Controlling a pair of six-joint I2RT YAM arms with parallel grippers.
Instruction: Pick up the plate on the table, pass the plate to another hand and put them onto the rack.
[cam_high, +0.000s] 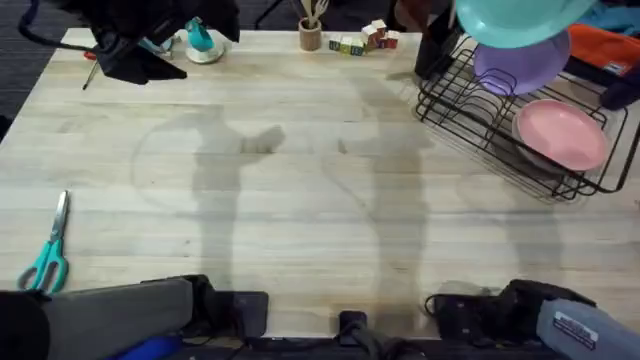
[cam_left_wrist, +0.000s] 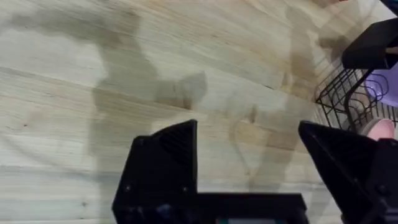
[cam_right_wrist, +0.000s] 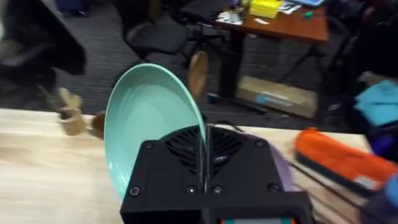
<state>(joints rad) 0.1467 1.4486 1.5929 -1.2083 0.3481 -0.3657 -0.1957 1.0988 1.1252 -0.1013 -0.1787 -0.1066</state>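
Overhead, right tool (cam_right_wrist: 204, 155) clamped on teal plate (cam_high: 520, 20) above rack (cam_high: 470, 110); left tool (cam_left_wrist: 249, 174) agape, empty.

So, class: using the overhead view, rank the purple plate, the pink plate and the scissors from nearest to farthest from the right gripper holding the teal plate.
1. purple plate: in the rack, just under the right gripper and its teal plate.
2. pink plate: further forward in the rack.
3. scissors: far across the table, at its left edge.
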